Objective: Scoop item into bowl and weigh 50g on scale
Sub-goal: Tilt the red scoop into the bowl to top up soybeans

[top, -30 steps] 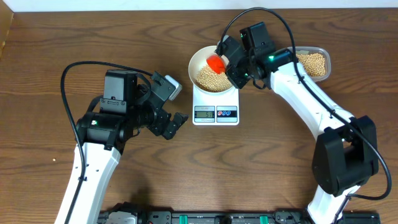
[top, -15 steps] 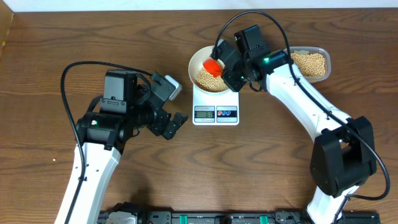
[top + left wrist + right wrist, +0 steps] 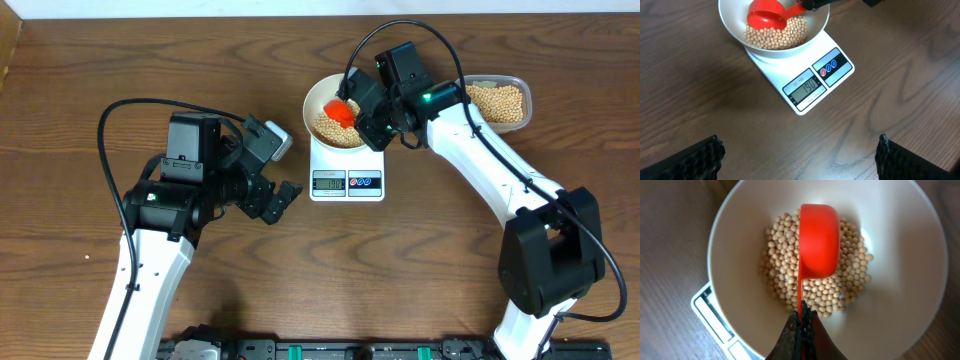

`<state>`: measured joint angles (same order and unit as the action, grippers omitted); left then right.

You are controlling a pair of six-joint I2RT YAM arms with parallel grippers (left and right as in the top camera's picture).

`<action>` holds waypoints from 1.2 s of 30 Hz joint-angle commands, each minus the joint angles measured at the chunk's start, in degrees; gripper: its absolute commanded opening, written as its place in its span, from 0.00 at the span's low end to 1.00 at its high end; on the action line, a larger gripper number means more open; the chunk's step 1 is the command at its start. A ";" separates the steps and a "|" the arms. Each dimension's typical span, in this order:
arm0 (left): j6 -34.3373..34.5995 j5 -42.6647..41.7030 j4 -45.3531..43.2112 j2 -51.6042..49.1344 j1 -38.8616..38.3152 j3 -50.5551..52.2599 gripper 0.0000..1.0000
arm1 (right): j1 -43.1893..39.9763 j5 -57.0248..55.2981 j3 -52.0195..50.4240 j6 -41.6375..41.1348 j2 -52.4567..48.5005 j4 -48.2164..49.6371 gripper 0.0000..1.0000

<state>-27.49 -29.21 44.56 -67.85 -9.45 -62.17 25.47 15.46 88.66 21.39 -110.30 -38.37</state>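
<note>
**Right wrist view:** the right gripper [image 3: 801, 317], clamped tight on the handle of a red scoop [image 3: 819, 240], holds the cup over the beans [image 3: 840, 290]. The beans are small, round and tan, heaped in the white bowl [image 3: 900, 255].

**Left wrist view:** this view makes the lit digits readable on the scale [image 3: 812, 82], on which the bowl stands. The left gripper [image 3: 800, 155] is spread wide and empty above the bare desk [image 3: 690, 100], near and left of the scale.

**Overhead view:** only here appears a clear container [image 3: 527, 103] of more beans, right of the bowl and partly hidden by the right arm [image 3: 480, 150]. The arm also covers the bowl's right rim.
</note>
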 commanded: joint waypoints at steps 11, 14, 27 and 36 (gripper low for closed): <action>-1.01 0.31 -0.02 -0.31 -0.11 -1.38 0.99 | -0.52 8.37 0.15 -1.68 -1.36 -0.17 0.01; -1.01 0.31 -0.02 -0.31 -0.11 -1.38 0.99 | -1.81 11.34 0.15 -3.91 -1.36 0.22 0.01; -1.01 0.31 -0.02 -0.31 -0.11 -1.38 0.99 | -10.62 25.14 0.17 -9.16 -1.22 2.16 0.01; -1.01 0.31 0.00 -0.31 -0.11 -1.38 0.99 | -12.24 25.64 0.26 -9.18 1.03 2.60 0.01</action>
<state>-27.49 -29.21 44.56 -67.85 -9.45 -62.17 13.61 39.03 88.66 12.93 -110.85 -36.10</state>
